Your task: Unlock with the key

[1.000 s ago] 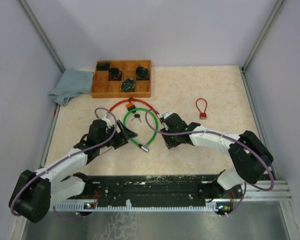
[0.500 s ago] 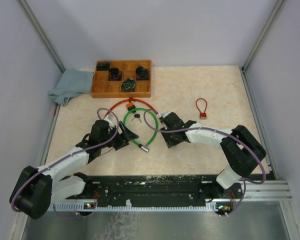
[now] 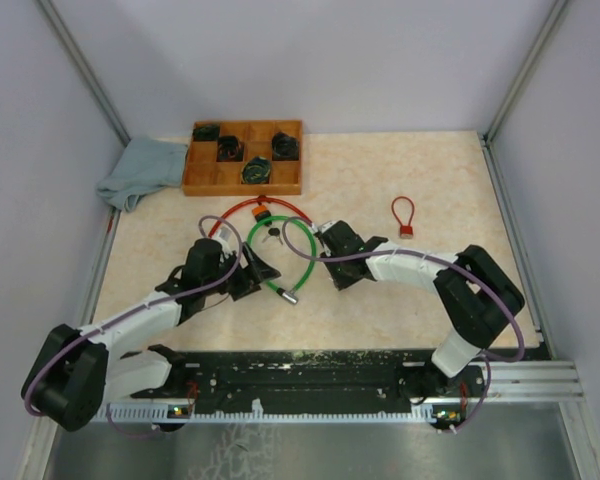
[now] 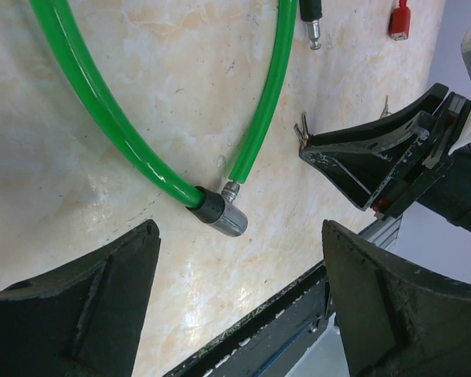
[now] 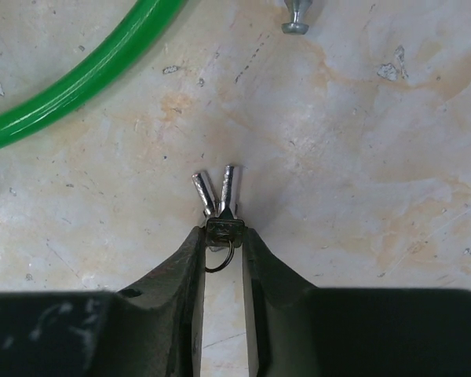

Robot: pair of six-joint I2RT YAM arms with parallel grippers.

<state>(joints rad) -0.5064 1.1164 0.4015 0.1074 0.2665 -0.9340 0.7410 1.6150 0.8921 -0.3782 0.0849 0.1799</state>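
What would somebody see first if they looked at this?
The bright green cable looping across the middle of the table stands out most. Right beside it, the right pincer pinches a little pair of keys. A wooden tray sits at the back left, and a small red lock lies alone on the right.

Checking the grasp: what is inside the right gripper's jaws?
Two small keys, pinched at their heads by the right gripper, blades sticking out. The fingers hide most of the heads.
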